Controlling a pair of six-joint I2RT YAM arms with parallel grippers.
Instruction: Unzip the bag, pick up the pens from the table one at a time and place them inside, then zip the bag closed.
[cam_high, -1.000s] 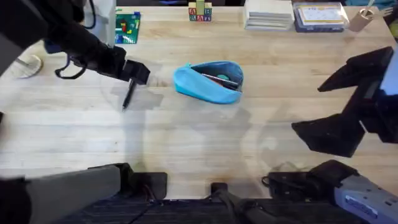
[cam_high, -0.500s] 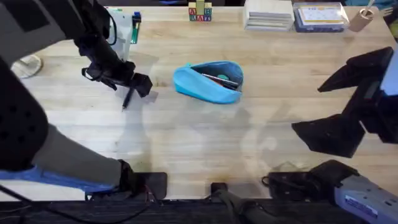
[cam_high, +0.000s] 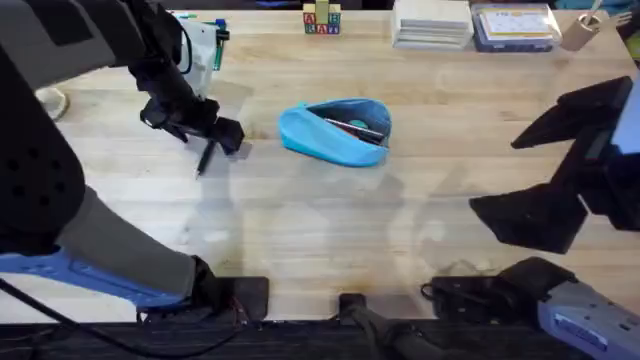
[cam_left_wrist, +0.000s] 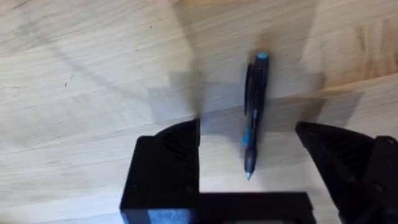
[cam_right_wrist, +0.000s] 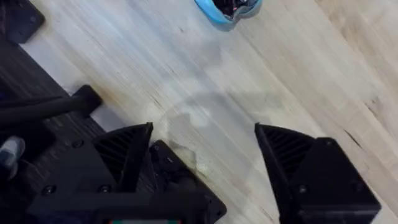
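Observation:
The light blue bag (cam_high: 335, 132) lies unzipped at the middle of the table (cam_high: 330, 230), with dark pens visible inside its opening. One dark pen (cam_high: 207, 156) with a blue tip lies on the wood to the bag's left. My left gripper (cam_high: 218, 134) hovers right over that pen. In the left wrist view the pen (cam_left_wrist: 254, 115) lies between the open fingers of my left gripper (cam_left_wrist: 249, 149), untouched. My right gripper (cam_high: 545, 170) hangs open over the right side of the table, far from the bag. The right wrist view has my right gripper (cam_right_wrist: 202, 149) above bare wood and the bag (cam_right_wrist: 227, 7) farther off.
Along the far edge stand a green brick plate (cam_high: 205, 45), letter blocks (cam_high: 322, 20), a stack of books (cam_high: 432, 22) and a blue box (cam_high: 515, 25). A pale round object (cam_high: 50, 100) lies at the far left. Bare wood stretches in front of the bag.
My left arm has swung and risen closer to the camera, while its gripper stays over the pen. Pen, bag and right arm have not moved.

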